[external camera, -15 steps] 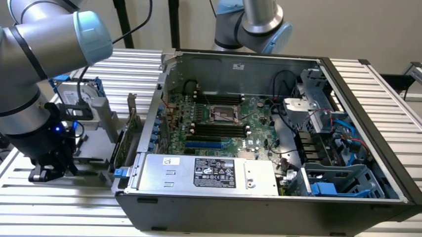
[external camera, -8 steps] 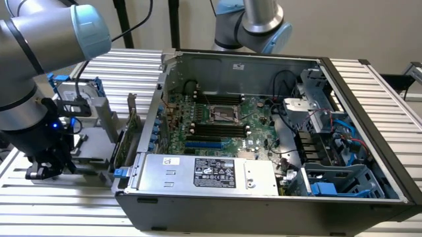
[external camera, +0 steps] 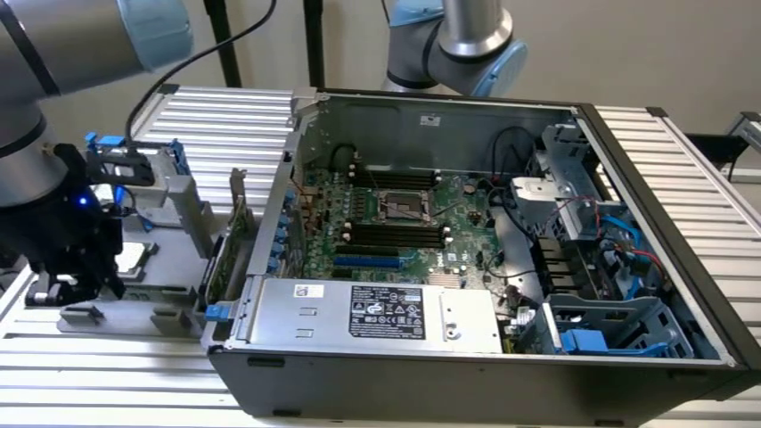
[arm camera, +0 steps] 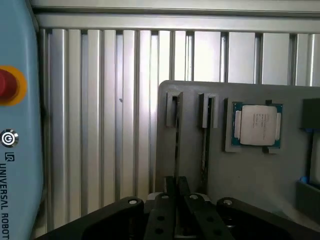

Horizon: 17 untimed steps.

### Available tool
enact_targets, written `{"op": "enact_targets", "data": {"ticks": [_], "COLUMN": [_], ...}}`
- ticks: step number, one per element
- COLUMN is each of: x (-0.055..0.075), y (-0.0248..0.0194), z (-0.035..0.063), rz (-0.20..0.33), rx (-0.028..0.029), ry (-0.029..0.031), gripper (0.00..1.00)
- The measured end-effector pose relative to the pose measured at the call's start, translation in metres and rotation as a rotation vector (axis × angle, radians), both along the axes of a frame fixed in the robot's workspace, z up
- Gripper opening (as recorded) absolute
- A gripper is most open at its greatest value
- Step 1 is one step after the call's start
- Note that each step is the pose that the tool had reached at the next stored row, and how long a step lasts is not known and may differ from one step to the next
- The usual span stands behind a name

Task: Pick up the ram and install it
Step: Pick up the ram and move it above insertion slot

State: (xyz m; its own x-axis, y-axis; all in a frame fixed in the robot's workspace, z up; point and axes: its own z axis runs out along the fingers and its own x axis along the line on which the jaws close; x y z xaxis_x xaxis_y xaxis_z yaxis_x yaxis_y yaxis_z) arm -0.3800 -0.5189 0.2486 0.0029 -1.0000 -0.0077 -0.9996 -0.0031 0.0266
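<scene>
Showing edge-on as a thin dark strip — the ram (arm camera: 176,137); gripper (arm camera: 177,192) near.

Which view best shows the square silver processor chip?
The wrist view: the square silver processor chip lies whole, facing the camera, on the grey tray. In the exterior view it is a pale slanted patch beside the arm.

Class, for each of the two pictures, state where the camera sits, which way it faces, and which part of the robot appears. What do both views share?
Exterior view: off the arm, raised, looking down at the open computer case on the slatted table; arm and end effector at the exterior view's left.
Wrist view: on the wrist, facing down onto the grey parts tray holding a processor chip; end effector in the foreground.
Shared: the grey parts tray, slatted table and end effector.
</scene>
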Motion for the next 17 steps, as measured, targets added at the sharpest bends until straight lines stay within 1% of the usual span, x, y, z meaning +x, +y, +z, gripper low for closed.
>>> {"op": "enact_targets", "data": {"ticks": [3,7,17], "x": [0.004,0.012,0.041], "y": [0.0000,0.0000,0.0000], "z": [0.0136,0.0320,0.0774], "rz": [0.001,0.003,0.010], "rx": [0.0000,0.0000,0.0017], "ry": [0.0041,0.0073,0.0084], "gripper": [0.14,0.14,0.14]}}
